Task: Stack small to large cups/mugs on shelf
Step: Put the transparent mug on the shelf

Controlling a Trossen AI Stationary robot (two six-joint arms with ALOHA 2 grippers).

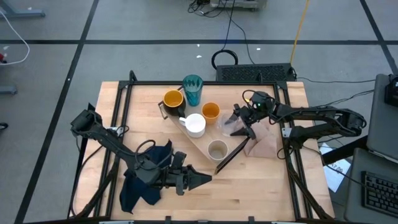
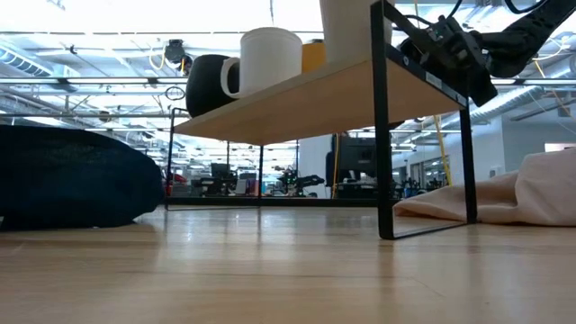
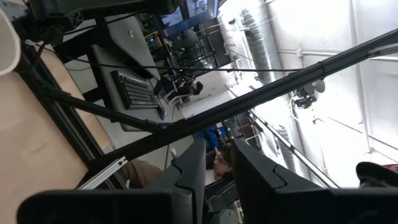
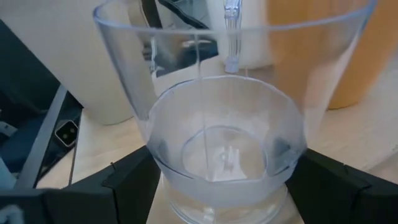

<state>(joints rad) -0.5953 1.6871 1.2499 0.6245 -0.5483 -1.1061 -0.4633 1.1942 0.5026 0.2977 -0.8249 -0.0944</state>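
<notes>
The light-wood shelf point(image 1: 231, 147) lies slantwise on the table. On it stand the teal tumbler point(image 1: 193, 89), the black mug with a yellow-orange inside point(image 1: 173, 99), the small orange cup point(image 1: 211, 111), the white mug point(image 1: 196, 124) and the beige-grey cup point(image 1: 217, 150). My right gripper point(image 1: 239, 126) is at the shelf's right side, shut on the small clear cup point(image 4: 227, 124). My left gripper point(image 1: 204, 180) waits near the table's near edge, its fingers almost together, touching nothing. In the low view the white mug point(image 2: 270, 58) shows on top of the shelf point(image 2: 306, 99). My right gripper pinches the clear cup between its two fingers, one finger point(image 4: 127, 183) on each side of the cup's lower wall point(image 4: 163, 163), just above its base. The cup's wide mouth points up. Whether its base rests on the shelf, I cannot tell.
A pinkish-beige cloth point(image 1: 264, 144) lies right of the shelf, under my right arm. A dark blue cloth point(image 1: 144, 182) lies under my left arm. The black frame rails point(image 1: 118, 124) run along the table's sides. Bare wood point(image 1: 255, 186) shows near the front edge.
</notes>
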